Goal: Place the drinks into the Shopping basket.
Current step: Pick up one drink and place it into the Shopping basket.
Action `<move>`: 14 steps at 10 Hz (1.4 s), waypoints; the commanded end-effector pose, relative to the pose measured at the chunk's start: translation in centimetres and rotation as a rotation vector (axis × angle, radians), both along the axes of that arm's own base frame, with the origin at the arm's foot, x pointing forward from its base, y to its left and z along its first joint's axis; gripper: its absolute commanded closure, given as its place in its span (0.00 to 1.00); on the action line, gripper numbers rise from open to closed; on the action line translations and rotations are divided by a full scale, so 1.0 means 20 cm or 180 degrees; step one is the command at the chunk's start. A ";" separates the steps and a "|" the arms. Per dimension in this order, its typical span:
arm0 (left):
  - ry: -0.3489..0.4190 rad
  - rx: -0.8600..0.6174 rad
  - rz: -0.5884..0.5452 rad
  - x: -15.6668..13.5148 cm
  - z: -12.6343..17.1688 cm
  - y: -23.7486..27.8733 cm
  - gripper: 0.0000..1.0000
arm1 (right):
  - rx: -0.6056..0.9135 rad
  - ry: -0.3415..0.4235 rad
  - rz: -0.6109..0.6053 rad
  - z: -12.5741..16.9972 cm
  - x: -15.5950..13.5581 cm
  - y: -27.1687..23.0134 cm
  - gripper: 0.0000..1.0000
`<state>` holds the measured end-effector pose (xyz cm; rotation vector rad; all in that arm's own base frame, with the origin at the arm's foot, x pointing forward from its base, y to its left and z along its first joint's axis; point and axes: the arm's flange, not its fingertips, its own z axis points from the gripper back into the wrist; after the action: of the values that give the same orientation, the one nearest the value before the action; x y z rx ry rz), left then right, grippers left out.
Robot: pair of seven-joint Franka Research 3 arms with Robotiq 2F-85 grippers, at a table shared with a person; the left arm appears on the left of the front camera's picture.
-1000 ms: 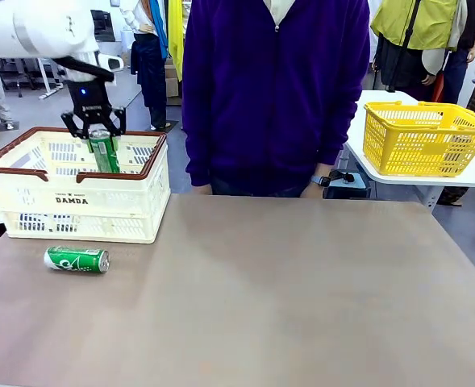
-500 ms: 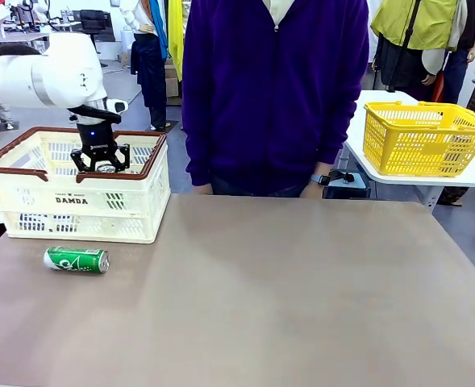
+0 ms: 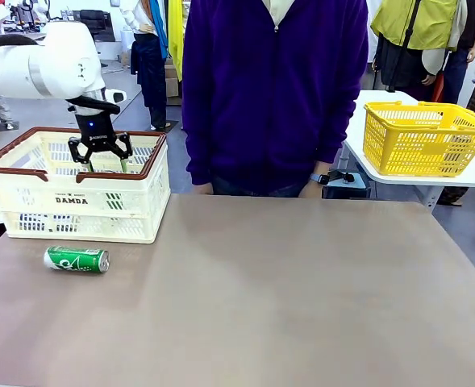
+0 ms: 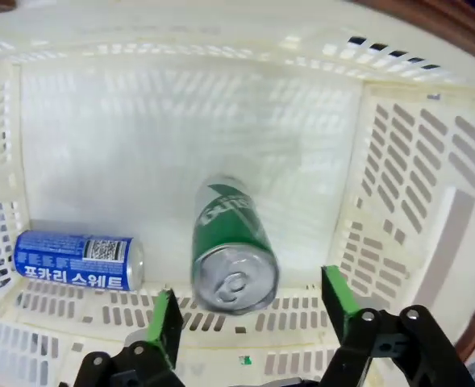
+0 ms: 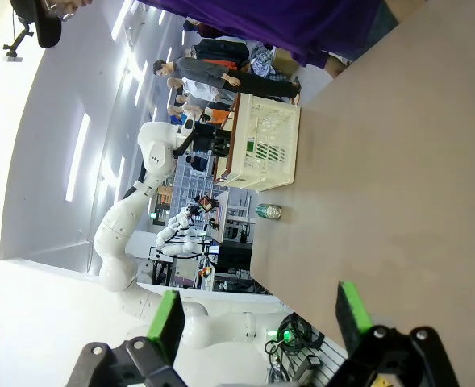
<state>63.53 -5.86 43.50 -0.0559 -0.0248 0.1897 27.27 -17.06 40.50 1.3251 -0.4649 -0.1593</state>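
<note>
Left jaws: spread wide, pinching nothing; green pads (image 4: 166,322) stand either side of a green can w/ a gap on both sides; in front view they hang inside the basket, below its rim, toward its right half
Right jaws: spread, nothing betw them; pads (image 5: 168,322) held up off the surface, camera looking sideways across it
Basket (image 3: 76,201): cream slotted crate, brown rim + handles, "DAMDA" printed on near side; sits on surface at robot's left, toward far edge
Green can (image 4: 233,250): inside basket, tilted, silver top facing the wrist cam, a bit blurred; whether its base rests on the basket floor, can't tell
Blue can (image 4: 76,260): inside basket, lying on its side along one wall, white print on it; near the green can, not touching
2nd green can (image 3: 77,260): outside basket, lying on its side on surface just in front of it, silver end to pic right
Surface (image 3: 302,306): brown-grey
Person (image 3: 273,89): purple top, stands at far side, close to the edge
Yellow basket (image 3: 422,141): on a white side table at far right, well apart from the rest
</note>
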 end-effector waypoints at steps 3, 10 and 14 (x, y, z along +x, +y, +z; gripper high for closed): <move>-0.0358 -0.0139 -0.0089 -0.16 0.58 0.11 0.00 | 0.0089 0.0003 -0.0037 0.03 0.01 0.01 0.00; -0.0227 -0.2812 -0.1757 -1.06 0.51 0.64 0.00 | 0.0089 0.0003 -0.0037 0.03 0.01 0.01 0.00; -0.0868 -0.3980 -0.1020 -1.33 -0.08 0.85 0.00 | 0.0089 0.0003 -0.0037 0.03 0.01 0.01 0.00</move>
<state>36.72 11.43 41.29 -1.2623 -0.0951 -0.2318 27.29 -17.06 40.45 1.3259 -0.4629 -0.1604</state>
